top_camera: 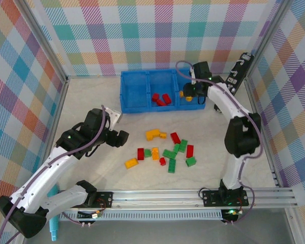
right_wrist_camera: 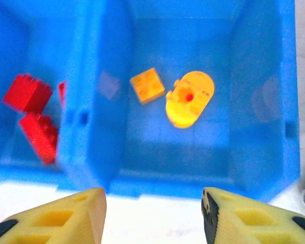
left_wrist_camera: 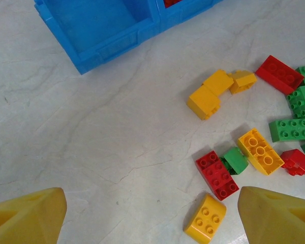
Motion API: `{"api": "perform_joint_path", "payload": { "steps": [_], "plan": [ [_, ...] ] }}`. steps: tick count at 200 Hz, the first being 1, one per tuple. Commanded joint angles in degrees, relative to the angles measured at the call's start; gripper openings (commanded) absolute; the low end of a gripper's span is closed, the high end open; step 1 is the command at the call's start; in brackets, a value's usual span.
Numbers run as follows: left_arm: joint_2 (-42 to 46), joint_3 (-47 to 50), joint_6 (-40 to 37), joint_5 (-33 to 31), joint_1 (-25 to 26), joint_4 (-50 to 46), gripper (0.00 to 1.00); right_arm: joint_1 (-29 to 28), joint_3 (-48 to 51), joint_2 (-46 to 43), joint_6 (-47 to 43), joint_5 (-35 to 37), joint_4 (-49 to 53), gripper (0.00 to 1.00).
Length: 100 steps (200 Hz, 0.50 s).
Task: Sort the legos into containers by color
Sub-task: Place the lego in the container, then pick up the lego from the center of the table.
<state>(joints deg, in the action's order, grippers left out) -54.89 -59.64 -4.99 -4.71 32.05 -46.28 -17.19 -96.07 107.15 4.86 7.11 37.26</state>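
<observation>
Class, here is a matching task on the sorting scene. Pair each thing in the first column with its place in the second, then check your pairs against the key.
Column 1
1. sorted red bricks
2. round-ended yellow piece
3. green bricks
4. left gripper

Column 2
A. inside the right compartment of the blue tray
B. hovering over the table, open
C. inside the middle compartment
D. lying loose on the table, outside the tray

Pairs: 1-C, 2-A, 3-D, 4-B
</observation>
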Motion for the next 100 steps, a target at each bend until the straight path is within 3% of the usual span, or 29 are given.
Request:
{"api": "perform_joint_path", "payload": {
  "steps": [1, 48, 100],
  "plan": [
    [-0.48, -0.30, -0.10, 1.50, -0.24, 1.37, 0.87, -3.31, 7.80, -5.35, -5.49, 1.94, -0.34, 0.54],
    [-0.47, -0.30, -0.08, 1.91, -0.24, 1.46, 0.87, -7.39, 23.94, -13.67, -1.04, -4.47, -3.57, 0.59],
    [-0.83, -0.79, 0.07, 2.42, -0.24, 1.22, 0.88, -10.84, 29.65, -12.19, 0.27, -10.87, -6.96, 0.66]
  ]
}}
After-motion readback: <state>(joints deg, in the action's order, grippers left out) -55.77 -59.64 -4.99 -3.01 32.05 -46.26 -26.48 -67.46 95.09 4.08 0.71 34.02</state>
